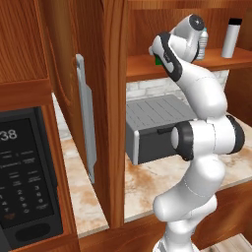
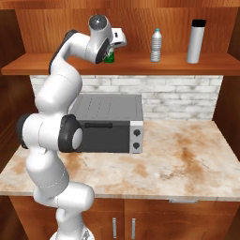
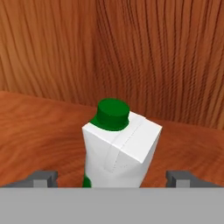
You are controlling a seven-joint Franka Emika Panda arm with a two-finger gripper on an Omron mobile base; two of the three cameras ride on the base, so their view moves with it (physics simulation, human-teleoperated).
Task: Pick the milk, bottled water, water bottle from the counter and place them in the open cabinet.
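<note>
- Your gripper (image 3: pixel 112 178) has its fingers spread wide, one dark tip on each side of the milk (image 3: pixel 119 151) with a clear gap both ways — nothing is pinched.
- The milk stands upright on the plank shelf of the open cabinet (image 2: pixel 140 69), close to the back panel, green cap up. In the right base view the hand hides most of it; only a green sliver shows.
- The bottled water (image 2: pixel 156 45) and the water bottle (image 2: pixel 196 41) stand on the same shelf, well apart from the milk to its right.
- The step in hand looks like the retreat — draw straight back along the fingers' line, and don't swing sideways until both tips are past the carton.
- The carton is small and light; a brush from either finger could tip it, so keep the fingers wide.
- Mind the toaster oven (image 2: pixel 110 123) below as you lower the arm.
</note>
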